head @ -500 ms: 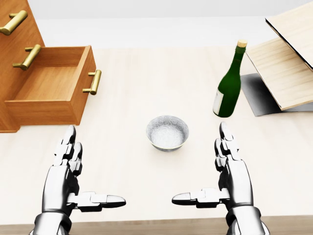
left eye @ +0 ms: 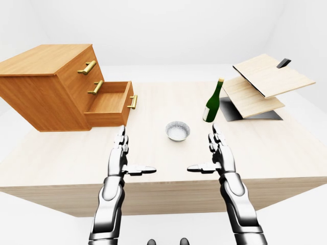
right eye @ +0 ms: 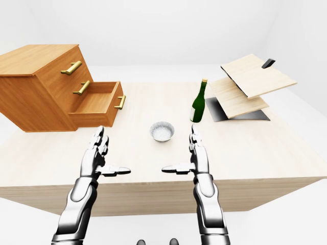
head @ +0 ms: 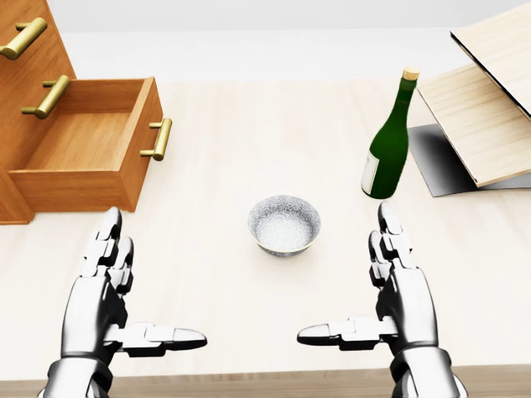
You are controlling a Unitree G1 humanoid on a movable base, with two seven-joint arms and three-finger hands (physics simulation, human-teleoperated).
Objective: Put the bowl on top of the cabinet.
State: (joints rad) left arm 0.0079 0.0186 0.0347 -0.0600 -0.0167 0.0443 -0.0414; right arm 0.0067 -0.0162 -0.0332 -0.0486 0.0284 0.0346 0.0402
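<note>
In the head view, the left hand (head: 101,303) is hovering at 7 o'clock and the right hand (head: 404,298) at 5 o'clock, both spread wide and gripping nothing. Their fingers (head: 108,245) are pointing toward 12 o'clock. The thumbs (head: 163,337) are reaching inward, toward 3 and 9 o'clock, tips apart. The forearms (left eye: 107,204) are rising from near 6 o'clock in the left-eye view.

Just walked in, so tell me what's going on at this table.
The robot's job is to put the bowl on the cabinet, but nothing is held yet. Its left hand and right hand hover open over the table, one on each side of the bowl and lower in the head view, touching nothing. The bowl sits upright on the table. The cabinet stands at upper left with its bottom drawer pulled out. A green bottle stands to the bowl's upper right.
</note>
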